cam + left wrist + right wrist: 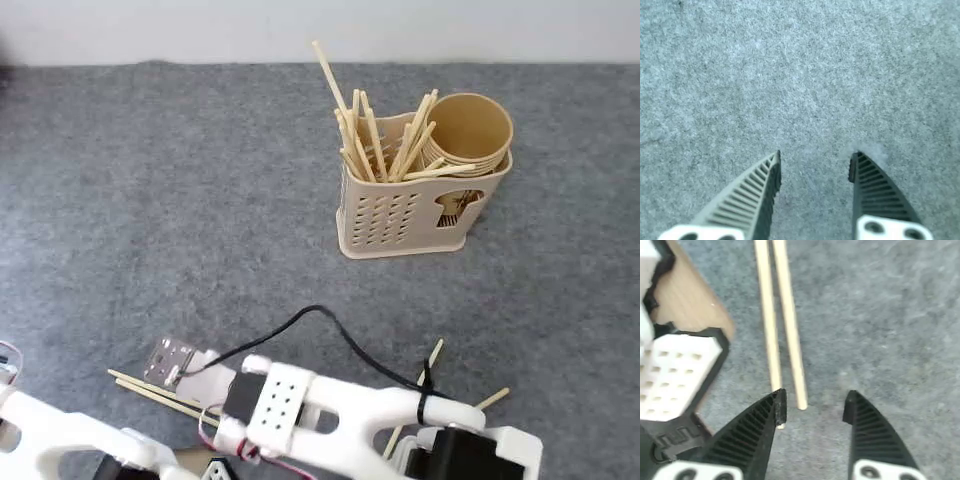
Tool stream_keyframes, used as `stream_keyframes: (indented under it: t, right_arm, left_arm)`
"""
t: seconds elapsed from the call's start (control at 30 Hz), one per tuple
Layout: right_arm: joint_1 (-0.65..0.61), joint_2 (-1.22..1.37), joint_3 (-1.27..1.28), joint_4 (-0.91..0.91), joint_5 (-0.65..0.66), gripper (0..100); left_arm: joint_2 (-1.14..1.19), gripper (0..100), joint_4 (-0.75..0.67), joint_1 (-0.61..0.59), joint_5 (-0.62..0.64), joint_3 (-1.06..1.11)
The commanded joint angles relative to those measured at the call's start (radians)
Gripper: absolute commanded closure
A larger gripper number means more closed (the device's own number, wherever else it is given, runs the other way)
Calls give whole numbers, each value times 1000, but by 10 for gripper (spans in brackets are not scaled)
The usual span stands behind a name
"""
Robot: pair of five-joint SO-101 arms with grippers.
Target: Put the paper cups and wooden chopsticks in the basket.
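Observation:
A beige slotted basket point(390, 215) stands at the back of the grey carpet, just right of centre. It holds a stack of paper cups point(470, 130) and several wooden chopsticks point(365, 130). Two loose chopsticks point(150, 390) lie side by side near the front left. My right gripper point(812, 405) hangs open just above the near ends of this pair point(785, 315), one end lying between its fingers and the other under a fingertip point(775, 407). Over bare carpet, my left gripper point(815, 160) is open and holds nothing.
Two more chopstick ends point(432, 355) point(492, 398) stick out from behind the right arm point(330, 410) near the front. The other arm's white body point(675, 370) and a tan surface point(685, 300) sit close beside the right gripper.

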Motion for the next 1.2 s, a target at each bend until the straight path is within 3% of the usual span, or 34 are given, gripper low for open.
stream_keyframes:
  t: [0.0, 1.17]
  right_arm:
    - [-33, 48, -41, -44, -18, 783]
    - [-25, 203, -31, -82, -17, 783]
  left_arm:
    - [-21, 784, -18, -5, -6, -8]
    - [-21, 784, -18, -5, -8, -7]
